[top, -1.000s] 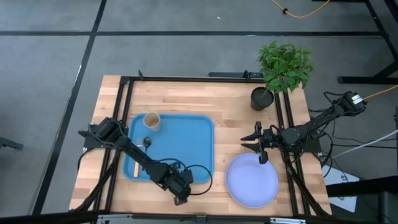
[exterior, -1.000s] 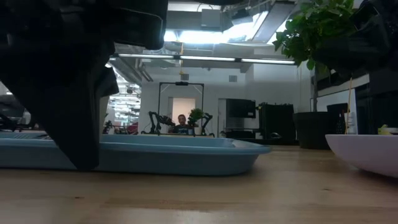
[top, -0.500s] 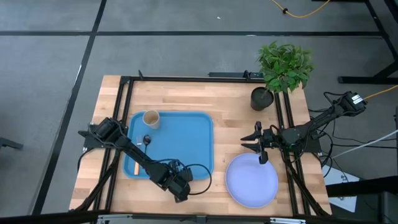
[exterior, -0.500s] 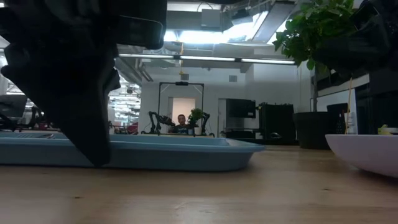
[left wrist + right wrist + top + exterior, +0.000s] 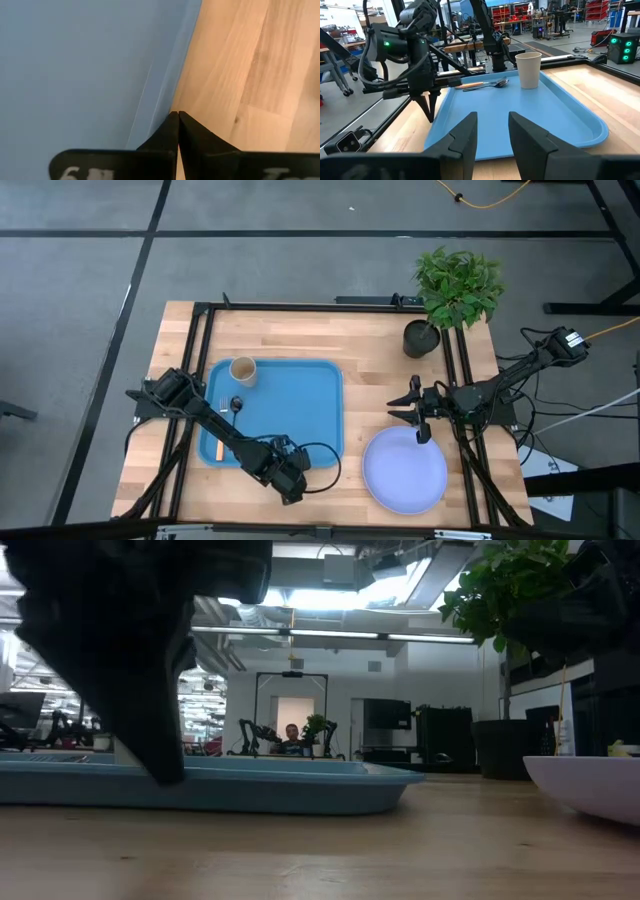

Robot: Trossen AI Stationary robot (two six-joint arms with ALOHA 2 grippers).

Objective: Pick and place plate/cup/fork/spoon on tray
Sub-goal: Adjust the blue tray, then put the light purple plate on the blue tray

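Note:
The blue tray (image 5: 300, 410) lies left of the table's middle. On it stand the tan cup (image 5: 243, 372) at the far left, and the dark spoon (image 5: 237, 405) and the orange-handled fork (image 5: 219, 448) along its left side. The lavender plate (image 5: 405, 470) rests on the table at the near right. My left gripper (image 5: 290, 496) is shut, pointing down at the tray's near rim. My right gripper (image 5: 418, 416) is open and empty above the plate's far edge. My left gripper's shut fingertips (image 5: 178, 116) stand against the outer edge of the tray's near rim (image 5: 167, 100), toward its right corner. They come from above, pointing down, with the tips a little above the table top. The tray lies flat on the table.
A black pot with a green plant (image 5: 420, 337) stands at the far right. Black frame rails run along the table's left and right sides. Bare wood lies between the tray and the plate (image 5: 360, 380).
My left gripper, still shut, has gone a little toward the table's far edge against the tray's near rim. The tray's near right corner has slid a little toward the table's left.

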